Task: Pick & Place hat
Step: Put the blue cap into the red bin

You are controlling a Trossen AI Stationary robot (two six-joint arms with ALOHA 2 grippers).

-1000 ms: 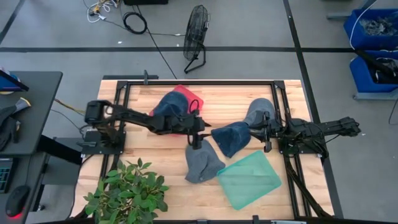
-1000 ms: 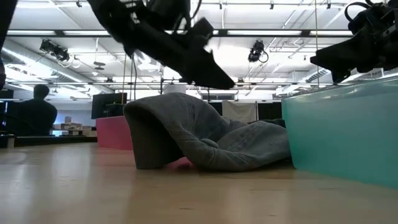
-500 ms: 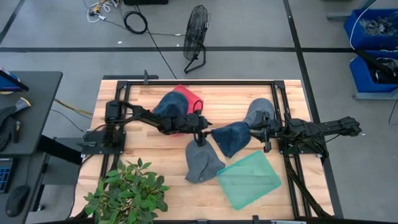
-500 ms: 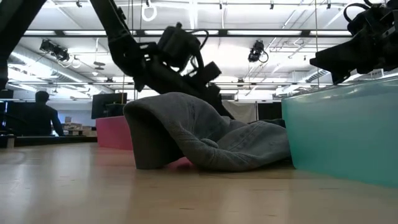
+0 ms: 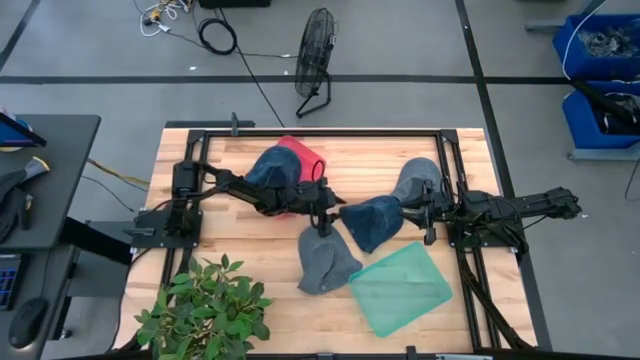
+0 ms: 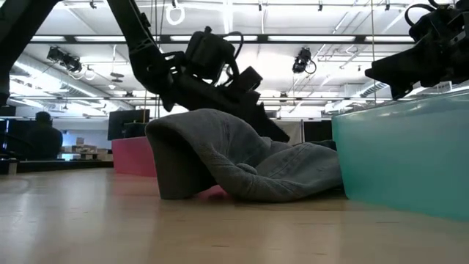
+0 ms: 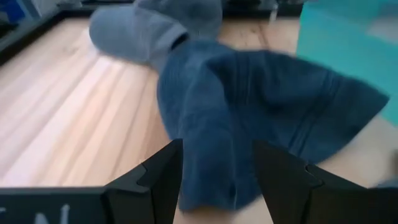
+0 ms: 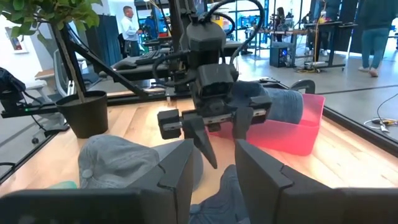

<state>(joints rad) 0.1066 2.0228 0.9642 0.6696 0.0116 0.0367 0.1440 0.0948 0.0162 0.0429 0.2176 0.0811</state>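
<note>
A dark blue hat [image 5: 372, 221] lies flat mid-table, filling the left wrist view [image 7: 261, 106]. My left gripper [image 5: 322, 219] is open and points down at the hat's left edge, its fingers on either side of that edge [image 7: 214, 186]. The right wrist view shows this gripper [image 8: 221, 140] from the front. A grey hat [image 5: 325, 263] lies just near of it and hides the fingertips in the low view [image 6: 220, 158]. My right gripper [image 5: 424, 208] waits, open, high above the blue hat's right edge. My left gripper comes from above, slanting toward the table's right, and its open fingers [image 7: 163, 177] straddle the blue hat's left edge [image 7: 205, 186]. I cannot tell whether they touch the cloth. The hat lies flat on the table.
A pink bin [image 5: 306, 155] at the far side holds another blue hat [image 5: 268, 170]. A grey-blue hat [image 5: 416, 178] lies below my right gripper. A teal bin [image 5: 400, 288] stands near right, and a potted plant [image 5: 205, 310] near left.
My left gripper has come down from above the grey hat toward the table, shifting slightly right, to the blue hat's left edge. It has stayed open. The hats have not moved.
</note>
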